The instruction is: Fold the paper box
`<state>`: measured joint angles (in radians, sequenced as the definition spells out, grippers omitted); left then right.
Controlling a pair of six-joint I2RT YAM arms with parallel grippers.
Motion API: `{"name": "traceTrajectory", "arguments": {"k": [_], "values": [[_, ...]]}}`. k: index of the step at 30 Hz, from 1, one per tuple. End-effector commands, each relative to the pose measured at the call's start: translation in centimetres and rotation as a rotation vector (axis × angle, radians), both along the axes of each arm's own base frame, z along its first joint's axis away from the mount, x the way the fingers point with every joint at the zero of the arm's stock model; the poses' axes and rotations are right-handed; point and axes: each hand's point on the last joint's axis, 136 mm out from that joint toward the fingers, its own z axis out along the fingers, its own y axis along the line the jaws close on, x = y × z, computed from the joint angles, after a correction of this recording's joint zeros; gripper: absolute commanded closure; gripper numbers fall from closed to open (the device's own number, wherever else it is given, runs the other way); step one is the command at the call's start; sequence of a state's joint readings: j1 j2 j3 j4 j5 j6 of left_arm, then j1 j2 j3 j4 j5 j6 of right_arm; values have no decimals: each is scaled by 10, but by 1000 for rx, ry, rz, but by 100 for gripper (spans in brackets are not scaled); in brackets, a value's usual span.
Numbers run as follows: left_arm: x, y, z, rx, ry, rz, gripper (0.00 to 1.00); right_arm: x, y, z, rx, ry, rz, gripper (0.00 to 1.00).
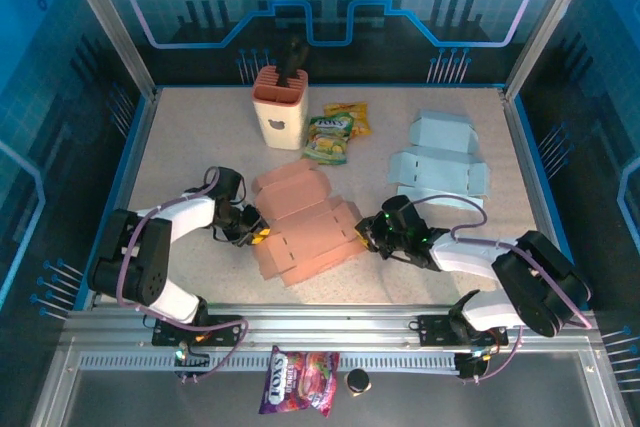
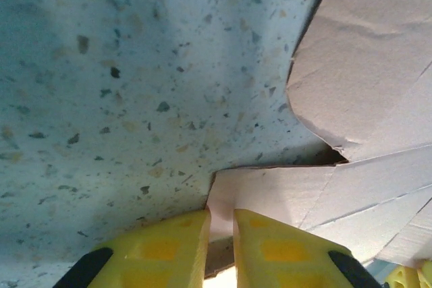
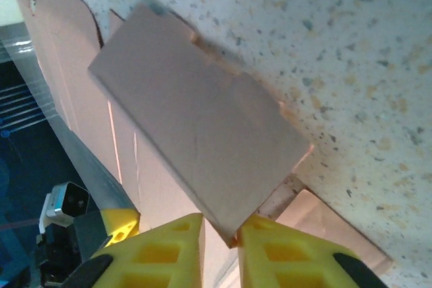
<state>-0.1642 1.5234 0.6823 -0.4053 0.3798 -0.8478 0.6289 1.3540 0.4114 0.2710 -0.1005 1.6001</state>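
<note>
The paper box is a flat salmon-pink cardboard blank lying in the middle of the table. My left gripper sits low at its left edge. In the left wrist view its yellow fingers are partly open around a thin corner flap of the box, just above the speckled tabletop. My right gripper is at the box's right edge. In the right wrist view a rectangular flap is raised off the table, and its lower corner is pinched in my right gripper.
Light blue flat box blanks lie at the back right. An orange-and-white holder and snack packets stand behind the pink box. A candy bag lies on the front rail.
</note>
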Motion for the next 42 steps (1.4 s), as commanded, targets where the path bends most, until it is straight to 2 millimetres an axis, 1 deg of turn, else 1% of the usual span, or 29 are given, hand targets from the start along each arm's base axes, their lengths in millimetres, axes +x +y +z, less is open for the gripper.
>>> {"name": "traceTrajectory", "arguments": {"k": [1,4,6,8,10,12,15,17,18,19,20,23,24,25,26,30,33,35,37,40,42], "values": [[-7,1,-8,27,43,2,83,11,-5,14,-21,-37,-16,89],[-5,1,-3,28,28,-2,83,13,-10,17,-47,-37,-19,99],[-3,1,4,33,7,-8,81,16,-11,20,-56,-38,-22,100],[-1,2,17,55,-30,-24,74,18,-13,25,-57,-37,-31,100],[-1,5,37,109,-89,-55,64,19,-13,31,-57,-32,-41,100],[-2,7,64,179,-180,-111,56,23,-13,43,-54,-31,-49,100],[-6,1,103,263,-340,-232,50,24,-13,58,-51,-2,-57,100],[-14,-11,127,283,-471,-355,47,26,-12,66,-37,28,-67,100],[-19,-18,138,283,-533,-413,44,27,-11,70,-29,41,-75,100],[-25,-28,152,279,-616,-492,39,28,-11,73,-24,62,-79,100],[-33,-40,164,272,-702,-578,38,29,-11,76,-21,80,-83,100],[-61,-68,193,256,-945,-812,36,33,-11,86,-21,129,-83,100],[-68,-73,197,266,-995,-860,32,34,-11,89,-21,139,-82,100],[-75,-78,199,271,-1038,-918,27,34,-12,89,-24,158,-81,100],[-81,-83,198,279,-1064,-977,24,39,-9,99,-16,153,-79,100],[-94,-101,182,387,-1081,-1183,22,42,-9,106,-7,196,-80,100],[-88,-111,166,538,-1065,-1275,22,43,-7,107,9,222,-82,100],[-74,-111,160,651,-1049,-1270,22,44,-7,109,13,233,-84,100],[-61,-109,159,736,-1050,-1251,22,43,-8,110,8,250,-83,100],[-53,-115,159,777,-1060,-1257,24,44,-8,112,13,255,-79,100],[-52,-117,153,793,-1043,-1283,29,46,-8,112,18,260,-77,100]]}}
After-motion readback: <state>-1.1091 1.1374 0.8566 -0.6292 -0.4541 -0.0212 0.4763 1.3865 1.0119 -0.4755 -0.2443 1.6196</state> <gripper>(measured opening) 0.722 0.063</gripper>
